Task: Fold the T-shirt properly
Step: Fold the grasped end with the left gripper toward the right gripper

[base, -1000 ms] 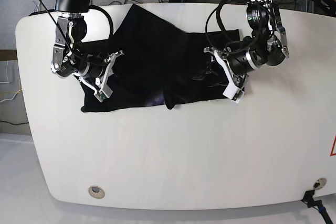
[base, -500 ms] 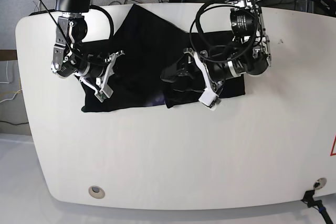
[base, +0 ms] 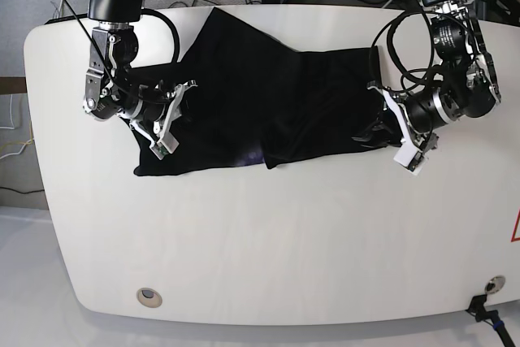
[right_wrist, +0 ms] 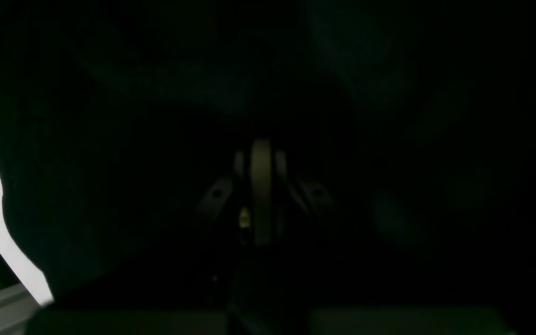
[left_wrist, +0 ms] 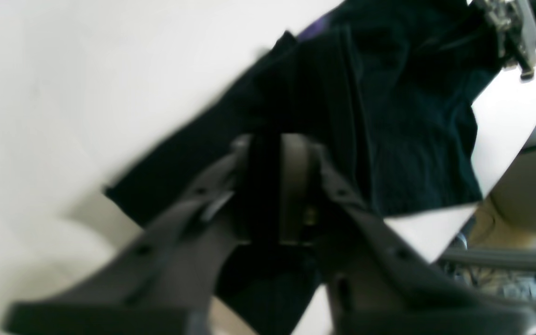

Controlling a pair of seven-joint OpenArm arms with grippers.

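Black T-shirt [base: 260, 103] spread, creased, across far half of white table [base: 268, 241]. Left gripper [left_wrist: 268, 186] nearly closed, above shirt edge. Right gripper [base: 166, 115] fully closed amid fabric at opposite side; hold on it unclear.

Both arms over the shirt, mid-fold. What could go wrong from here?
1. The left gripper pinches only a thin edge of the T-shirt; that could slip out under tension.
2. The right gripper is shut on the opposite end, so uneven pulling may skew the fold.
3. The cloth is already bunched mid-hem; wrinkles could get trapped.
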